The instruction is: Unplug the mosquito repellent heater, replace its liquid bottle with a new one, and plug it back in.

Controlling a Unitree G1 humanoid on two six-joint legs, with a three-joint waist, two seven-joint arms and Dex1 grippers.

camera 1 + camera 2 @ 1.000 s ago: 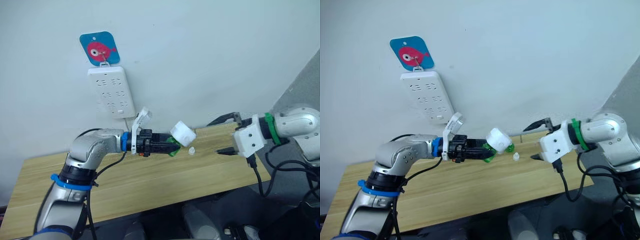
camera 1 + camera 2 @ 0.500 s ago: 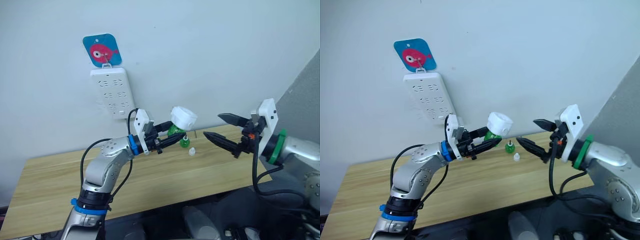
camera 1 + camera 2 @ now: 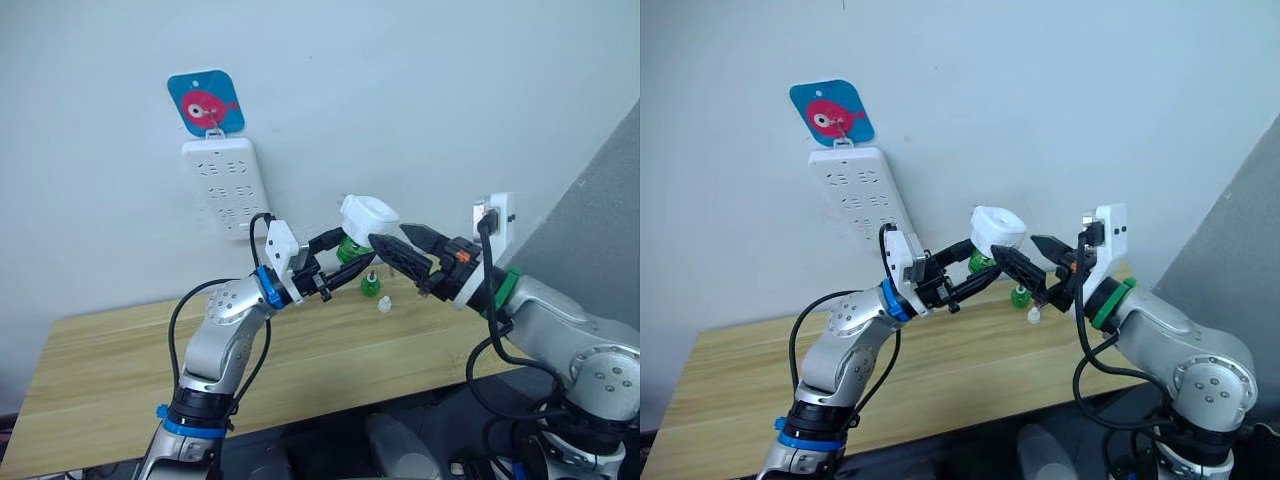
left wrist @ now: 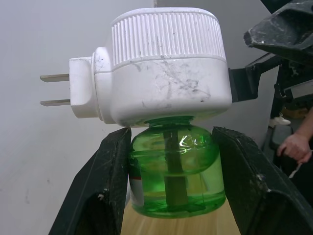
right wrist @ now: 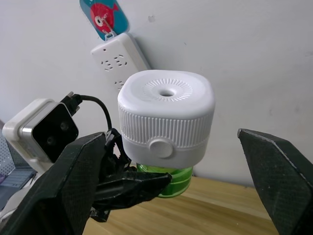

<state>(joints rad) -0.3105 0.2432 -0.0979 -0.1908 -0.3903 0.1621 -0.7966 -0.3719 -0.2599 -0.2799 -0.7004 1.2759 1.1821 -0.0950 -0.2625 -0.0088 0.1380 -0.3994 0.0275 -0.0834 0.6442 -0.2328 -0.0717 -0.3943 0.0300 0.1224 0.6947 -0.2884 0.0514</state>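
Note:
The mosquito repellent heater (image 3: pixel 367 215) is a white rounded unit with a vent hole on its face (image 5: pixel 166 91) and two bare prongs (image 4: pixel 56 90). It is held in the air in front of the wall, unplugged. A green liquid bottle (image 4: pixel 176 176) is attached under it, and my left gripper (image 3: pixel 345 262) is shut on that bottle. My right gripper (image 3: pixel 387 234) is open, with one finger on each side of the heater, apart from it. Another green bottle (image 3: pixel 369 285) stands on the table behind, with a small white cap (image 3: pixel 383 304) beside it.
A tall white power strip (image 3: pixel 225 185) hangs on the wall under a blue card with a fish (image 3: pixel 205 100), left of and above the heater. The wooden table (image 3: pixel 300 370) runs below both arms. A person's hand (image 4: pixel 293 147) shows far off in the left wrist view.
My right gripper has swung left from over the table's right end and now straddles the heater, still open. The left gripper holds the bottle and heater a little higher than before.

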